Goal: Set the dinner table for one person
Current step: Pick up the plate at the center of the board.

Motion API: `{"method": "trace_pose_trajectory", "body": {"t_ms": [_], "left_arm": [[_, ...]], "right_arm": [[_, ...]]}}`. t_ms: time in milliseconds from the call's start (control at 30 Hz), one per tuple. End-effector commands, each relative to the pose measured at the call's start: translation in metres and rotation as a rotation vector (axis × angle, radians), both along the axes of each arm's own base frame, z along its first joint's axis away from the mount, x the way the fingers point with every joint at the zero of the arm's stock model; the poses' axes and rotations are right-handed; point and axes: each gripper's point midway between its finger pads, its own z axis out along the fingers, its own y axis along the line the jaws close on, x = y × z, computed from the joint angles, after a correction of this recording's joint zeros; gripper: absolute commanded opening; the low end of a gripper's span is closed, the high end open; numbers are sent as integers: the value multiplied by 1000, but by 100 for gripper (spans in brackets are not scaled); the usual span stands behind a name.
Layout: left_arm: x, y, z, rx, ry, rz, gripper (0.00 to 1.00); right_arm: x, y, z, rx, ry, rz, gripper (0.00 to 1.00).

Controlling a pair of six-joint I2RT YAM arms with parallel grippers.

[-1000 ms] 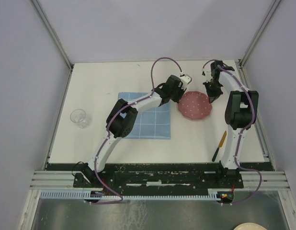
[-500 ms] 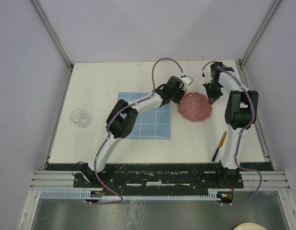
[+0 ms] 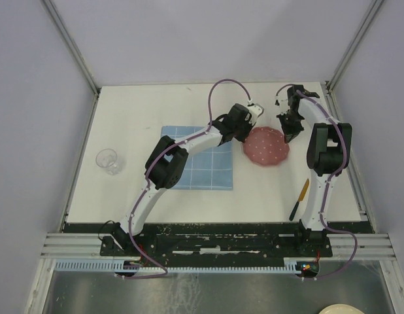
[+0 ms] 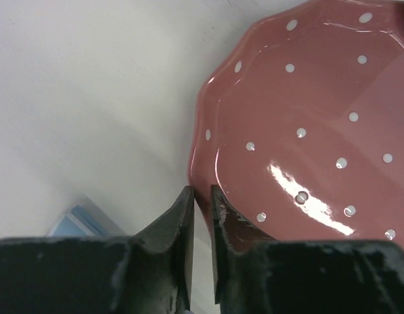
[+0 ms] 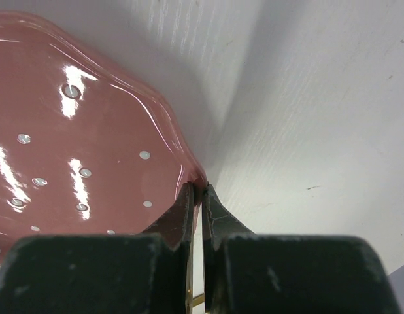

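A dark pink plate with white dots [image 3: 267, 147] lies on the white dinner table [image 3: 143, 118], just right of the blue checked placemat [image 3: 202, 167]. My left gripper [image 3: 246, 137] is at the plate's left rim. In the left wrist view its jaws [image 4: 202, 193] stand a narrow slit apart, with the plate [image 4: 306, 118] rim at their tips and white table showing between them. My right gripper [image 3: 288, 134] is at the plate's far right rim. In the right wrist view the right gripper [image 5: 199, 190] is shut on the edge of the plate [image 5: 78, 144].
A clear glass [image 3: 108, 161] stands near the table's left edge. A knife with a yellow handle [image 3: 299, 199] lies at the front right. A corner of the placemat [image 4: 78, 219] shows beside my left fingers. Metal frame posts border the table.
My left jaws have parted slightly from the plate's rim. The plate and the right arm have barely moved.
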Motion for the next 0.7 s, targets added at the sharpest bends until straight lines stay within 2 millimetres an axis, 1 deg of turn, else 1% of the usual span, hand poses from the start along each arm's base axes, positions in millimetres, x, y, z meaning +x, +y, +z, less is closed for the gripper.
{"method": "trace_pose_trajectory", "body": {"t_ms": [0, 67, 100, 167, 200, 333, 433, 567, 667], "left_arm": [[-28, -44, 89, -119, -98, -149, 28], [-36, -34, 84, -80, -62, -150, 40], [-41, -30, 94, -78, -62, -150, 44], [-48, -21, 100, -70, -52, -151, 53], [-51, -17, 106, -69, -57, -151, 55], [-59, -4, 112, -51, -35, -122, 56], [-70, 3, 117, -43, 13, -122, 56], [-79, 13, 122, -33, 32, -114, 54], [-86, 20, 119, -13, 53, -118, 51]], "right_arm": [[14, 30, 8, 112, -50, 56, 2], [13, 29, 9, 110, -52, 55, 2], [13, 29, 9, 109, -53, 55, 2], [12, 30, 10, 112, -52, 56, 2], [12, 30, 9, 113, -52, 57, 2], [12, 28, 9, 104, -53, 60, 2], [12, 25, 9, 91, -53, 63, 2], [12, 16, 5, 50, -44, 49, 2], [13, 6, 3, 19, -44, 21, 2]]}}
